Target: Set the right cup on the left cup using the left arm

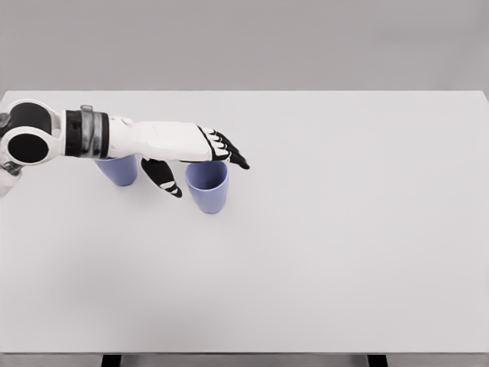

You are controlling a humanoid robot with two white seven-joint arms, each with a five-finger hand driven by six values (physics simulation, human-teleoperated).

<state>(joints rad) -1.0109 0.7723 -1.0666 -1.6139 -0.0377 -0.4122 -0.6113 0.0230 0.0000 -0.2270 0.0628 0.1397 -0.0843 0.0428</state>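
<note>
Two plain cups sit on the white table [344, 252], both a soft periwinkle blue, smooth-walled and tapering toward the base. The right cup [208, 189] stands upright with its open mouth facing up, so its long axis runs vertical; its inside looks bare. The left cup [117, 170] stands just beside it toward the left edge, also upright as far as I can see, though its rim is hidden under the white forearm. The left hand [200, 153] reaches in from the left and hangs over the right cup's rim, fingers [229, 151] stretched out above the far lip, thumb [162, 177] pointing down between the two cups. It is spread open and grips nothing.
</note>
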